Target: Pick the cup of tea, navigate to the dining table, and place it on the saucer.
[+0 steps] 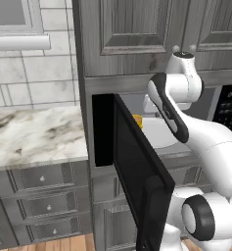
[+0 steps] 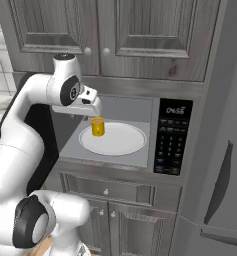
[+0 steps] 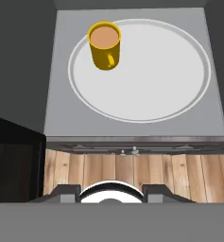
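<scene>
The cup of tea (image 3: 104, 45) stands on the microwave's white plate (image 3: 151, 71); my jaws' state I cannot tell.

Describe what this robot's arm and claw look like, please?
The arm is built of fat, rounded, glossy white segments, with dark grey to black bands and round caps at the joints. No loose cables or lettering show on it. The claw ends in two small dark grey finger tips, blocky and square-cornered, seen in the hand view.
</scene>
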### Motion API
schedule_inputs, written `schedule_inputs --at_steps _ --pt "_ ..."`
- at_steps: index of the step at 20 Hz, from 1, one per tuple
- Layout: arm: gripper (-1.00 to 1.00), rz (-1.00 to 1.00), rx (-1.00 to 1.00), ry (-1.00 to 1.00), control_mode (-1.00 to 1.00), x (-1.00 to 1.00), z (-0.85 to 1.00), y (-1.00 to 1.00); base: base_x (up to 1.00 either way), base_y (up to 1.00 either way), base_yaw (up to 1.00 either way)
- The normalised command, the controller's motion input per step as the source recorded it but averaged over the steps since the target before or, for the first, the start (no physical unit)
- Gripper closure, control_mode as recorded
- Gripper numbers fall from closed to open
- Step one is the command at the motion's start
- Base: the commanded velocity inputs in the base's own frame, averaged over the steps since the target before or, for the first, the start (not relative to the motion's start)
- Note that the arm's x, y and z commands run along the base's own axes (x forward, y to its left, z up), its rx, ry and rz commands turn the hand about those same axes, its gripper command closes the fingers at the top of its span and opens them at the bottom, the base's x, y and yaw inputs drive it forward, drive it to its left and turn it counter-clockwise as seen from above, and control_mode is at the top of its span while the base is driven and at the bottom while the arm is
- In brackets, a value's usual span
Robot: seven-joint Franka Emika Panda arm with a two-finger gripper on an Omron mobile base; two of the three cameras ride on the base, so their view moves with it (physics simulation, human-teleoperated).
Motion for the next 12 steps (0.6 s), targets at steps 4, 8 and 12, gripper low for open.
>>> schedule_inputs --at_steps 4,8,12 --pt "-1.00 0.00 0.00 -0.01 -1.00 -0.04 0.00 0.00 0.00 0.00 0.00" --pt "-1.00 0.00 0.00 0.00 -1.00 -0.13 -0.06 0.00 0.00 0.00 0.00" --pt "-1.00 -0.03 0.00 -0.01 -1.00 -0.19 -0.48 0.00 0.00 0.00 0.00"
